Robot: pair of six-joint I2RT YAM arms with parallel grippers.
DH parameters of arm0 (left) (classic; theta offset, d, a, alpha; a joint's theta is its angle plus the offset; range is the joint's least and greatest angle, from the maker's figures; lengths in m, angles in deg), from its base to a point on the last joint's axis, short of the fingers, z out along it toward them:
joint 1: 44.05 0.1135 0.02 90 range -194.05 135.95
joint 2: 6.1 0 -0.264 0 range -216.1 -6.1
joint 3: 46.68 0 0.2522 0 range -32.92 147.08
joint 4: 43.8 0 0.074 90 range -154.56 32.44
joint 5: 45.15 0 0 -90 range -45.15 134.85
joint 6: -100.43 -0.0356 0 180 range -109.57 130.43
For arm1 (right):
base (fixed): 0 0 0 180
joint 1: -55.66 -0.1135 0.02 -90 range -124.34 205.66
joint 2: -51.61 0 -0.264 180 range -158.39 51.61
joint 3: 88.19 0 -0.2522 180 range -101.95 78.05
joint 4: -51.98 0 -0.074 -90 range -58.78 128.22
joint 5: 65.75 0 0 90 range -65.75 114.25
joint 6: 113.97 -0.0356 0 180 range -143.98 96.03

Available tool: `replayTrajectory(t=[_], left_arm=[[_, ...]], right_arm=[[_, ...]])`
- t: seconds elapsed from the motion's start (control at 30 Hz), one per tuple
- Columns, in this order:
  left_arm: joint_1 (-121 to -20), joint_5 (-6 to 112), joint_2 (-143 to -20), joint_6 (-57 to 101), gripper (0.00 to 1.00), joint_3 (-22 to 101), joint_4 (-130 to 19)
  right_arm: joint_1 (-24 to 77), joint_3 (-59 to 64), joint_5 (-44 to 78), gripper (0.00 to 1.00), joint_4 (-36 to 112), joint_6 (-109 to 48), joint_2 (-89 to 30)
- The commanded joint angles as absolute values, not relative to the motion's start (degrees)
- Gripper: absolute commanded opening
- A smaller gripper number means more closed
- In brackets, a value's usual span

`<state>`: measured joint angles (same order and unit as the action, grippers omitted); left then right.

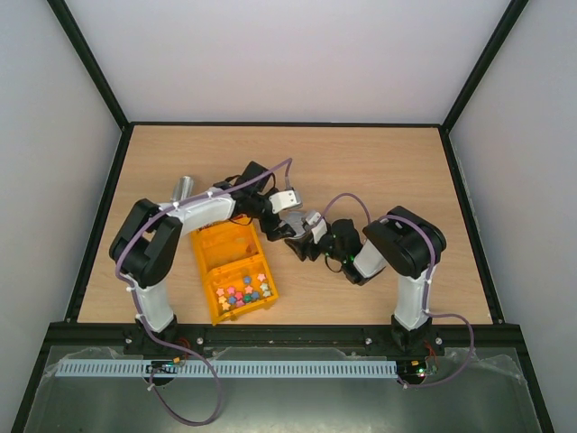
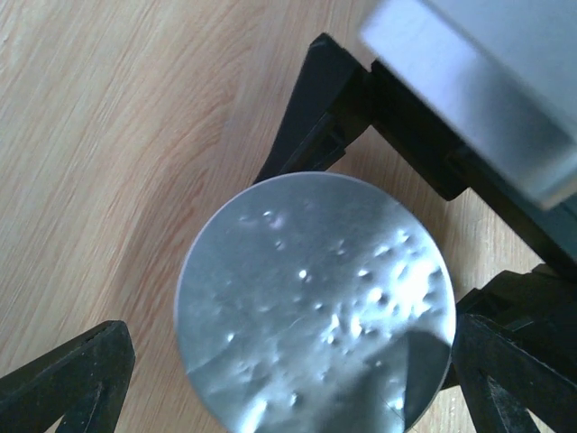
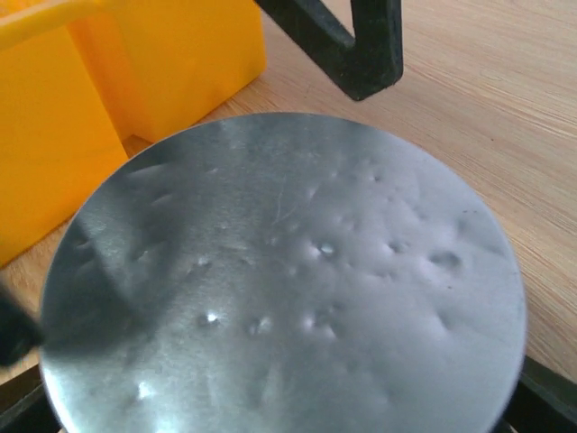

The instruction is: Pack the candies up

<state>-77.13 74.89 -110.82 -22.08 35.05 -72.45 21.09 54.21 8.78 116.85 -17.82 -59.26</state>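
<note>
My left gripper (image 2: 284, 370) gapes wide around the metal disc (image 2: 315, 298). My right gripper (image 3: 281, 383) straddles it, and I cannot tell whether it grips. Candies (image 1: 242, 293) sit in the yellow box (image 1: 225, 244) by the table's (image 1: 388, 162) near edge. I should close squarely, centred.

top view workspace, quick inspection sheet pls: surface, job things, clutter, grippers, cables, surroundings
surface: wooden table, no spill seen
job's things: candies, small coloured pieces in the near compartments of the open yellow box
clutter: metal cylinder at far left behind the left arm; round dented metal face between both grippers, beside the box
grippers: left gripper open, one finger apart from the metal face; right gripper around the same face, grip unclear
cables: purple cables along both arms, looping below the near edge
surroundings: white walls, black frame; nothing else seen
</note>
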Motion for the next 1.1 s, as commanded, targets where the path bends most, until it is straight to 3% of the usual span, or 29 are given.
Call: replayTrajectory(t=[0.0, 0.73, 1.07], left_arm=[[-78.59, 73.91, -111.0, -21.28, 0.99, 34.41, -72.16], [-80.1, 75.16, -112.99, -33.02, 0.95, 33.07, -75.31], [-79.87, 77.03, -114.11, -42.2, 0.71, 34.5, -80.63]], right_arm=[[20.86, 53.53, 8.25, 0.84, 117.51, -17.11, -60.3], [20.86, 55.07, 5.89, 0.78, 117.73, -14.88, -59.46], [20.85, 56.26, 5.17, 0.72, 117.7, -13.93, -58.77]])
